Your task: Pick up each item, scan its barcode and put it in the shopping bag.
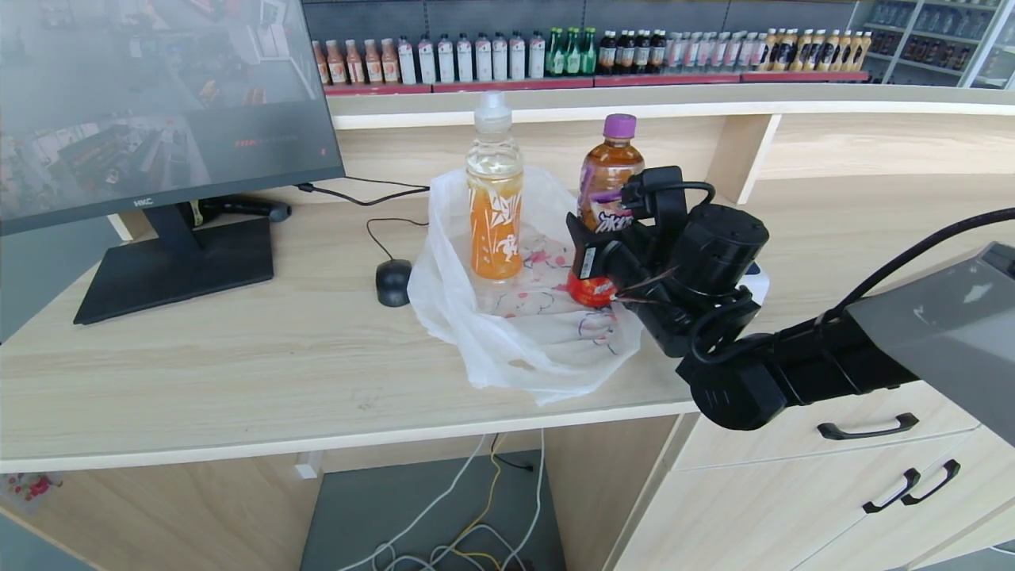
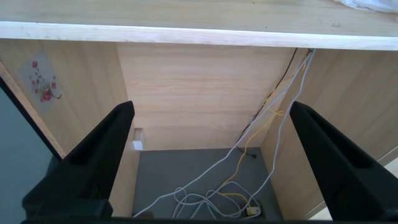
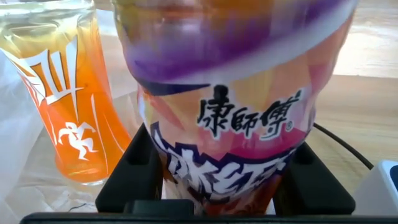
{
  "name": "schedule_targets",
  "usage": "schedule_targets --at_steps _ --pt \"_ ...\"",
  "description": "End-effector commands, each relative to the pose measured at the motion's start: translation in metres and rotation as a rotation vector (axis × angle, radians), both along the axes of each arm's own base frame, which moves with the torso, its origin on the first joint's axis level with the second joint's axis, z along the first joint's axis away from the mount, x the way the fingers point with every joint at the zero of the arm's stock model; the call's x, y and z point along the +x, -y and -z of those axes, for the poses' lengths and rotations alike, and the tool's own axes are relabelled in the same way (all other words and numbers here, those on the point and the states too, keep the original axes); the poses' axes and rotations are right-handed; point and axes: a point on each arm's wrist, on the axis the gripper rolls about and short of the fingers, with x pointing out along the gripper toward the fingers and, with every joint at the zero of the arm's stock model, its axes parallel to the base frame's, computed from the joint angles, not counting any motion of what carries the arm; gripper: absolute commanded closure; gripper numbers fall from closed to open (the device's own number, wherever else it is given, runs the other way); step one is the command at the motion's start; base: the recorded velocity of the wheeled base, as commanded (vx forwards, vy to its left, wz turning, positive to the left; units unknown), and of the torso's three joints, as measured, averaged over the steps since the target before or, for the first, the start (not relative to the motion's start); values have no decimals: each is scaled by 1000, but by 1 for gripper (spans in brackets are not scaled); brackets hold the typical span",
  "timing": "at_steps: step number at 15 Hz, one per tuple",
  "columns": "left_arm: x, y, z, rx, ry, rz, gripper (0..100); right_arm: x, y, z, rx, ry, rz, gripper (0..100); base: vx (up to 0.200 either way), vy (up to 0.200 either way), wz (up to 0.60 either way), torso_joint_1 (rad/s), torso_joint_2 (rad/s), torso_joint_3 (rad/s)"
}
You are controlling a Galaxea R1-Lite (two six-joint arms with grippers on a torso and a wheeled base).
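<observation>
Wooden table, checkout run

Right jaws pinch the purple-capped bottle, upright at the shopping bag near the table's front edge. Orange bottle stands on the bag, just beside. Left jaws spread wide below the front edge.

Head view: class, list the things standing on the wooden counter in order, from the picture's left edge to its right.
Monitor → mouse → clear-capped orange bottle → purple-capped bottle.
</observation>
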Motion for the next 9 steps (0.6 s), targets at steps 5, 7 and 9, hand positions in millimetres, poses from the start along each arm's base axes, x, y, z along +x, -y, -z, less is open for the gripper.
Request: schedule_targets --at_steps 5,7,9 --pt "0 0 0 0 1 -1 0 3 -2 7 -11 -16 0 100 0 0 0 0 0 0" --pt "0 0 0 0 1 -3 0 2 -1 8 -13 -19 0 100 0 0 0 0 0 0" --pt "0 0 0 0 1 -3 0 1 -3 10 -14 -23 -5 100 0 0 0 0 0 0"
